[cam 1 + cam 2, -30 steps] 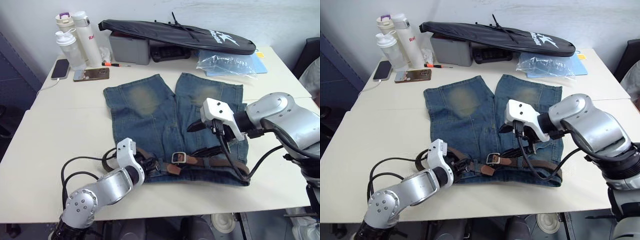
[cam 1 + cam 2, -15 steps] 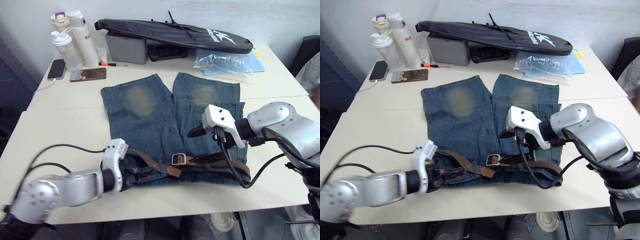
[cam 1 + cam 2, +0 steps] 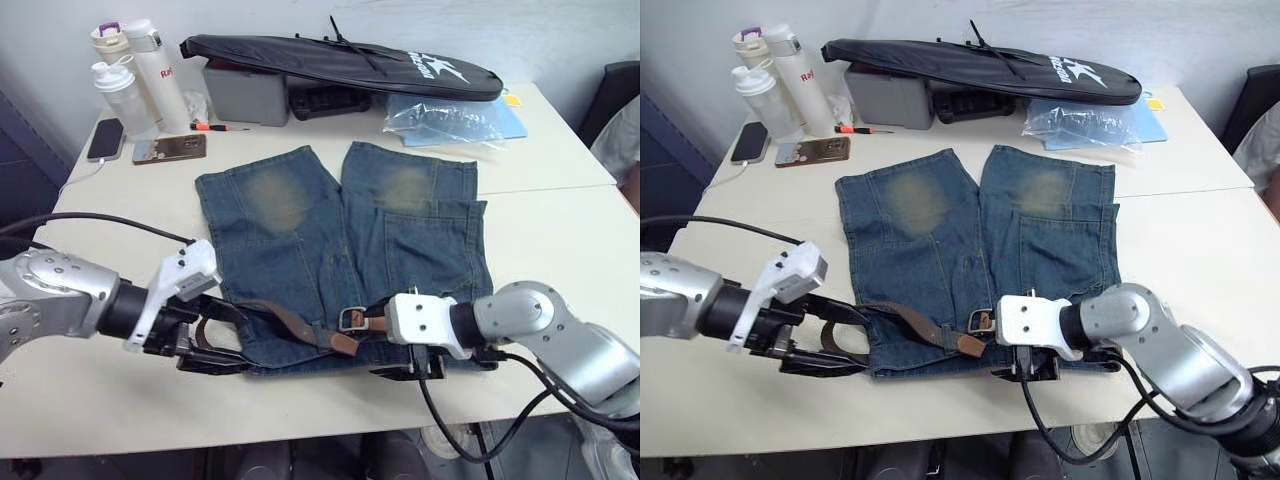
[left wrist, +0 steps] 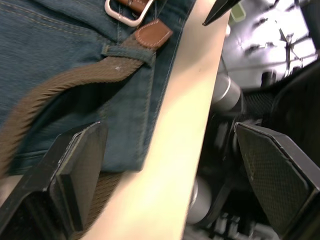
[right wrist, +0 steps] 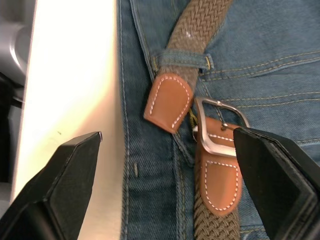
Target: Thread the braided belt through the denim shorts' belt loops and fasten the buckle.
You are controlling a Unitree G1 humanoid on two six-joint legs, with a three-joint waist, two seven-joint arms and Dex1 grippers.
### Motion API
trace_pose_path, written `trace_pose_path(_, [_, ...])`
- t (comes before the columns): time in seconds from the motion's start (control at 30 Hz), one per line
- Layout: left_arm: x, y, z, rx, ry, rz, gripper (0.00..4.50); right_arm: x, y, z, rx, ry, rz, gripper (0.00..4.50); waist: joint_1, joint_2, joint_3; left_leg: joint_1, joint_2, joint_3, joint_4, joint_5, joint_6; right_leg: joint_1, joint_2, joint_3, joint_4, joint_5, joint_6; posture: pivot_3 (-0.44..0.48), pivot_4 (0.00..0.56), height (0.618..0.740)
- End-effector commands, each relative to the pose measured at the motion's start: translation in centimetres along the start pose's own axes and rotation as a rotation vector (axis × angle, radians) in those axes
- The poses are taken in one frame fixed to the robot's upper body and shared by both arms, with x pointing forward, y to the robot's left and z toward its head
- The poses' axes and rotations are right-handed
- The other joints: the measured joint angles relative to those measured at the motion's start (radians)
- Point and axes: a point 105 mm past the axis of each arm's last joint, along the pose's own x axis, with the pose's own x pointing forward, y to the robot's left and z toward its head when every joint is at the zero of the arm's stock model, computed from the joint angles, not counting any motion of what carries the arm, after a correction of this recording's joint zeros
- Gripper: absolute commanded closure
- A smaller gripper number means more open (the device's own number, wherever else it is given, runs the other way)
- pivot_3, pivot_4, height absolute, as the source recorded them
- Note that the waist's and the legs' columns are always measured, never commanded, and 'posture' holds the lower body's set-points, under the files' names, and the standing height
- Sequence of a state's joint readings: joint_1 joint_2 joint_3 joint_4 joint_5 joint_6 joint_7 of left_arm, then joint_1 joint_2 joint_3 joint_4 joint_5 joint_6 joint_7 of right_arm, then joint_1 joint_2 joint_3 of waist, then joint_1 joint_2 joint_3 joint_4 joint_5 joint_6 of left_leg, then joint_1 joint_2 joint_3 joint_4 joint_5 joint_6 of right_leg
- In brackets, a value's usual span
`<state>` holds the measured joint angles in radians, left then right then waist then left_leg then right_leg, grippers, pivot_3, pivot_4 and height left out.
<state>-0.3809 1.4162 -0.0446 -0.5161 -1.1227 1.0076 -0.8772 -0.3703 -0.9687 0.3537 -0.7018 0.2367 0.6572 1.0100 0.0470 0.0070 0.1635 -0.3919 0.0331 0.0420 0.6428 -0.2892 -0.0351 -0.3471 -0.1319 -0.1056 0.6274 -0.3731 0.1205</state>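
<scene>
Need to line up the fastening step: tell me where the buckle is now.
The buckle lies on the waistband of the denim shorts, near the table's front edge, just left of the right claw and beside the belt's leather tip.

Denim shorts (image 3: 340,250) lie mid-bench (image 3: 560,230), waistband toward the front edge, legs toward the back. Braided belt (image 3: 285,322) runs along the waistband near the front edge; its buckle (image 5: 220,127) sits at waistband centre, its leather tip (image 5: 167,102) poking out of a belt loop (image 5: 182,61) just beside the buckle. Left gripper (image 3: 205,345) is at the waistband's left end, right gripper (image 3: 410,365) at the front edge below the buckle. Bottles (image 3: 135,70) and phones (image 3: 165,148) are at the back left corner, a long bag (image 3: 340,65) and box (image 3: 245,95) along the back edge, a plastic bag (image 3: 450,118) back right.
</scene>
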Motion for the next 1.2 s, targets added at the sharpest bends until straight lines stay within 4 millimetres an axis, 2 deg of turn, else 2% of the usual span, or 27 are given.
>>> trace_pose_path(0.03, [-1.6,1.8,0.8,0.099,0.009,0.029,0.0,0.6,0.9,0.8,-0.095,-0.022,-0.029,0.53,0.001,-0.002,0.001,0.0,0.0,0.0,0.0,0.0,0.0,0.0,0.0,0.0,0.0,0.0,0.0,0.0,0.15,0.652])
trace_pose_path(0.1, [-1.8,2.9,1.0,0.11,0.012,0.05,0.0,1.1,0.8,1.1,-0.11,-0.04,-0.058,1.33,0.001,-0.002,0.001,0.0,0.001,0.0,0.0,0.0,0.0,0.0,0.0,0.0,0.0,0.0,0.0,0.0,0.15,0.652])
trace_pose_path(0.17, [-1.8,3.5,1.1,0.112,0.016,0.053,0.0,1.3,0.6,1.2,-0.126,-0.047,-0.076,2.3,0.001,-0.002,0.001,0.0,0.001,0.001,0.001,0.0,0.001,-0.001,0.0,0.0,0.001,0.0,0.0,0.0,0.15,0.652])
trace_pose_path(0.37, [-2.2,6.1,1.8,0.114,0.001,0.142,0.0,2.2,1.1,0.9,-0.132,-0.052,-0.066,2.3,0.001,-0.004,0.002,-0.001,0.001,0.0,0.002,0.0,0.002,-0.001,0.0,0.0,0.005,0.0,0.0,0.0,0.15,0.652])
trace_pose_path(0.63, [-2.1,7.0,2.6,0.121,0.0,0.182,0.0,3.0,1.0,0.0,-0.141,-0.033,-0.057,2.3,-0.004,-0.004,0.002,0.0,0.001,0.0,0.003,0.001,0.002,-0.004,-0.001,0.001,0.012,0.0,0.0,0.0,0.15,0.652])
trace_pose_path(0.83, [-2.3,6.2,2.6,0.114,0.013,0.159,0.0,3.5,0.8,-0.1,-0.139,-0.04,-0.068,2.3,-0.01,-0.004,0.002,0.0,0.001,0.0,0.004,0.001,0.002,-0.004,-0.002,0.001,0.016,0.0,0.0,0.0,0.15,0.652])
trace_pose_path(0.93, [-2.3,6.1,2.5,0.11,0.018,0.157,0.0,3.5,0.5,0.2,-0.144,-0.049,-0.079,3.18,-0.013,-0.004,0.002,0.0,0.001,0.0,0.005,0.001,0.002,-0.004,-0.002,0.001,0.016,0.0,0.0,0.0,0.15,0.652])
trace_pose_path(1.0, [-2.3,6.0,2.5,0.108,0.02,0.153,0.0,3.4,0.5,0.5,-0.147,-0.061,-0.081,4.12,-0.017,-0.004,0.002,0.0,0.001,0.0,0.005,0.001,0.002,-0.004,-0.002,0.001,0.017,0.0,0.0,0.0,0.15,0.652])
trace_pose_path(1.03, [-2.2,6.0,2.4,0.106,0.021,0.152,0.0,3.3,0.5,0.7,-0.148,-0.068,-0.079,4.43,-0.019,-0.004,0.002,0.0,0.001,0.0,0.005,0.001,0.002,-0.004,-0.002,0.001,0.017,0.0,0.0,0.0,0.15,0.652])
trace_pose_path(1.2, [-1.9,6.3,2.5,0.08,-0.004,0.14,0.0,2.4,0.3,1.7,-0.117,-0.112,-0.086,4.43,-0.021,-0.004,0.002,0.001,0.001,0.0,0.005,0.001,0.002,-0.004,-0.002,0.002,0.018,0.0,0.0,0.0,0.15,0.652])
